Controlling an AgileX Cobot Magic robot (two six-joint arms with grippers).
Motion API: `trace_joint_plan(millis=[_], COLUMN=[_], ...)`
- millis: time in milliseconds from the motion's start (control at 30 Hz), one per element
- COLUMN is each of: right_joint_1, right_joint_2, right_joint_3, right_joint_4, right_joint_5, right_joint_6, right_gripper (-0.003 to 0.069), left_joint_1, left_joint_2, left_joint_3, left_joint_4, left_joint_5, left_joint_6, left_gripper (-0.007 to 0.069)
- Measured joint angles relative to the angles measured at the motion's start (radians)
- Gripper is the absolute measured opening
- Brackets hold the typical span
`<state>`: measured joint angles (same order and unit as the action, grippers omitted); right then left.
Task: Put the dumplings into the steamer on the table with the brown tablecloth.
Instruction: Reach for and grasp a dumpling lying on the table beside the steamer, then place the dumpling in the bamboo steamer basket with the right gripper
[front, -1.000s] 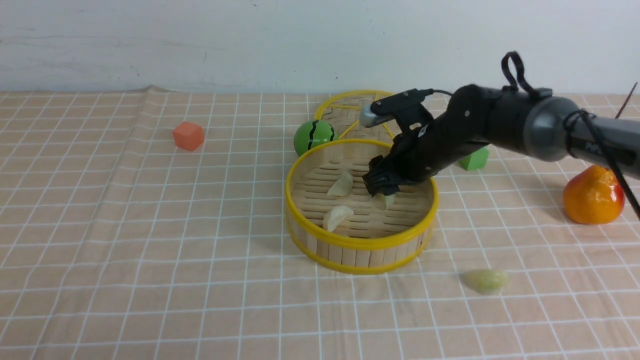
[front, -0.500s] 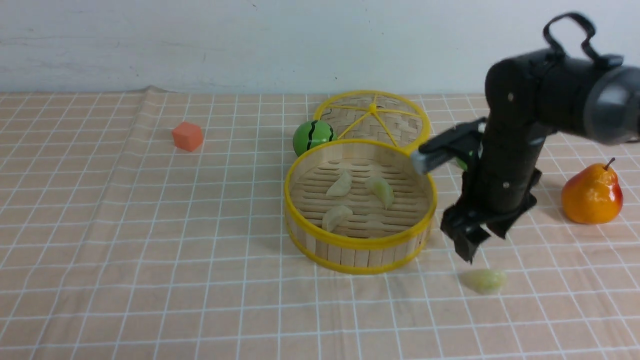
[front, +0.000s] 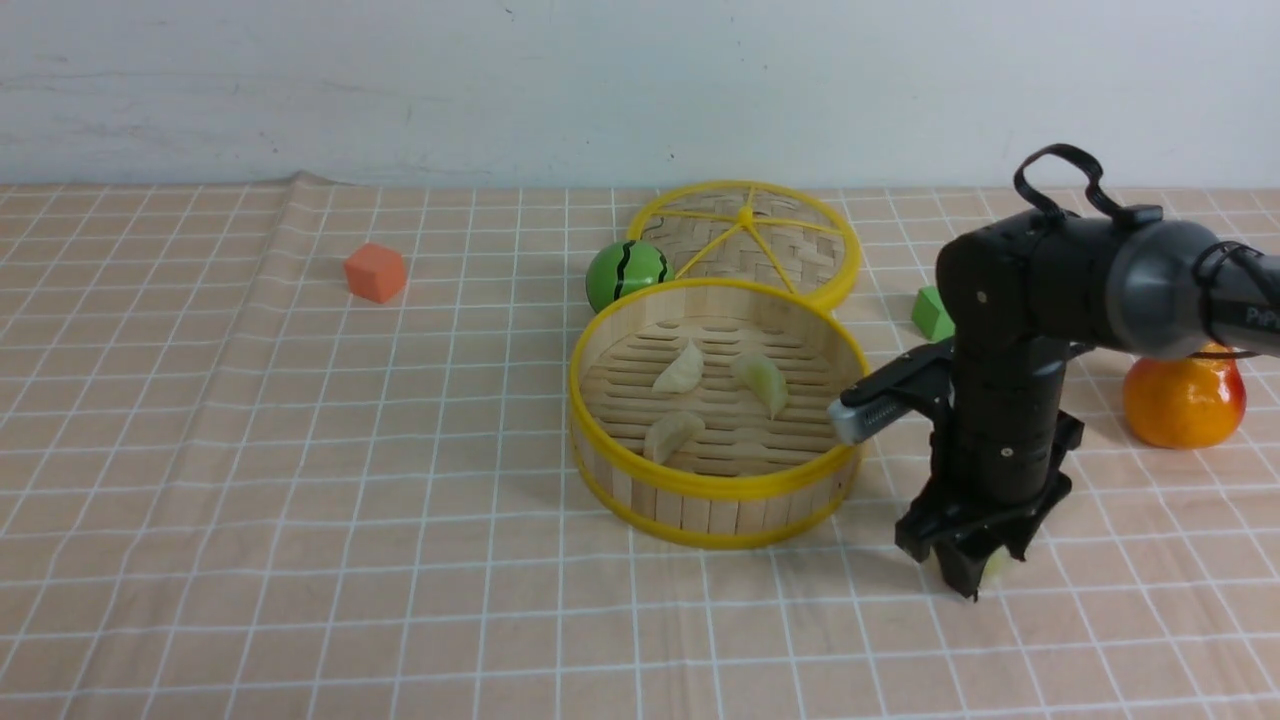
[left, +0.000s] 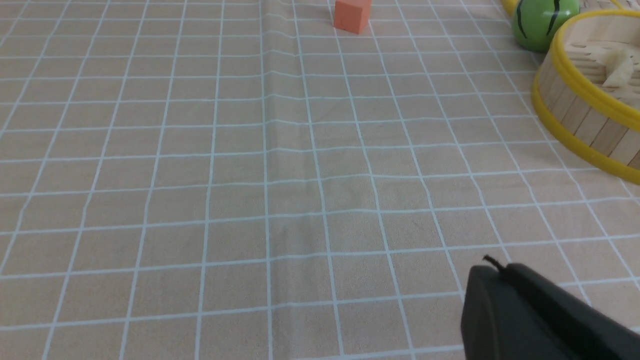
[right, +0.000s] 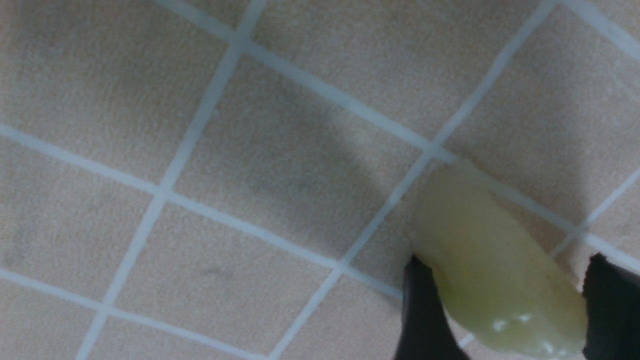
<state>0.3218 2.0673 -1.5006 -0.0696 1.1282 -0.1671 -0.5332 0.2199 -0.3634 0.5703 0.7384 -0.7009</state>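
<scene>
The steamer (front: 720, 490) stands mid-table on the brown tablecloth (front: 300, 450). Three dumplings lie on its slatted floor: one (front: 682, 368), another (front: 762, 380), a third (front: 672, 434). The fourth dumpling (front: 995, 568), pale green, lies on the cloth to the steamer's front right. My right gripper (front: 968, 570) points straight down over it, open. In the right wrist view the dumpling (right: 490, 260) lies between the two black fingers of the right gripper (right: 505, 280), still on the cloth. My left gripper (left: 492, 272) shows only in its wrist view, fingers together, high over bare cloth left of the steamer (left: 580, 115).
The woven lid (front: 745, 235) lies behind the steamer, with a green striped ball (front: 627, 272) at its left. A green cube (front: 932, 315) and an orange pear (front: 1185, 400) sit behind my right arm. An orange cube (front: 376, 271) is far left.
My right gripper let go of a dumpling in the steamer, swung out to the front right, and came down around the fourth dumpling on the cloth.
</scene>
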Motion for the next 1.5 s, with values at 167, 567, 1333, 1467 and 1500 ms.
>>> trace_joint_plan(millis=[167, 567, 1333, 1467, 1500], right_joint_1=[0.0, 0.0, 0.0, 0.0, 0.0], right_joint_2=[0.0, -0.104, 0.036, 0.036, 0.036], right_joint_3=[-0.049, -0.077, -0.129, -0.165, -0.183], right_joint_4=[0.011, 0.07, 0.633, 0.619, 0.603], right_joint_5=[0.07, 0.084, -0.361, -0.321, -0.303], right_joint_6=[-0.005, -0.045, -0.409, -0.409, -0.408], right_gripper=[0.016, 0.0179, 0.0242, 0.0384, 0.0412], left_joint_1=[0.0, 0.0, 0.0, 0.0, 0.0], left_joint_2=[0.0, 0.0, 0.0, 0.0, 0.0], left_joint_3=[0.0, 0.0, 0.0, 0.0, 0.0], left_joint_4=[0.0, 0.003, 0.013, 0.013, 0.013], left_joint_5=[-0.004, -0.021, -0.035, -0.035, -0.035], left_joint_6=[0.0, 0.0, 0.0, 0.0, 0.0], left_gripper=[-0.0005, 0.0001, 0.0016, 0.0016, 0.0016])
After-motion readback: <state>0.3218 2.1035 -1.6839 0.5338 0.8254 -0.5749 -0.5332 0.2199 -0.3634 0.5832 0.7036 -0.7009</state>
